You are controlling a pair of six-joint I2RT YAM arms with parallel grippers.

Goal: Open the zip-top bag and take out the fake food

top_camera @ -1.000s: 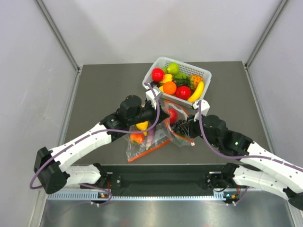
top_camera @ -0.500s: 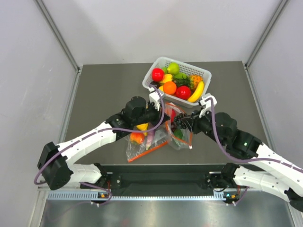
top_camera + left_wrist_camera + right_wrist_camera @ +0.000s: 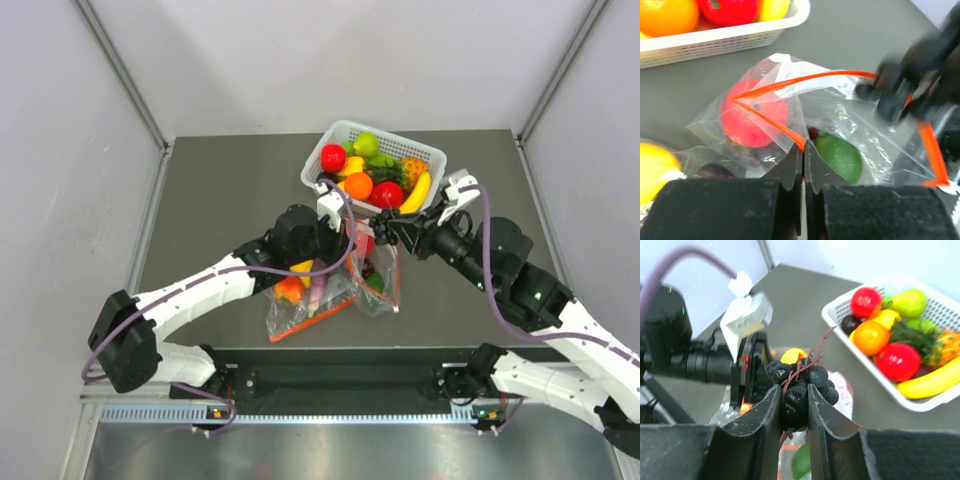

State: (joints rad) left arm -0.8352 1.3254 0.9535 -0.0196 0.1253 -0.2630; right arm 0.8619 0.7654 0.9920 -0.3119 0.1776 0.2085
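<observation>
- At the bag mouth, the right gripper (image 3: pixel 794 392) is clamped on the dark grape bunch (image 3: pixel 807 376). Its brown stem pokes up between the fingers.
- The left gripper (image 3: pixel 803 150) is pinched tight on the orange-red zip strip (image 3: pixel 790 85) of the zip-top bag (image 3: pixel 840 115), holding one lip. The mouth gapes open.
- Step in hand, as I read it: removal, with the grapes as the current piece. The bunch looks just clear of the mouth, though the top view is too tight to be sure.
- Inside the bag are a red apple (image 3: pixel 752 120) and a green fruit (image 3: pixel 840 156).
- Next move calls for carrying the grapes clear of the plastic, setting them down and opening the jaws, then going back in for the apple. The left side needs to hold the lip so the mouth doesn't collapse.
- The bag sits just below the right gripper, between the two arms, near the white basket (image 3: pixel 715 40).
- A second clear bag (image 3: pixel 300 305) lies just beside it, under the left arm.
</observation>
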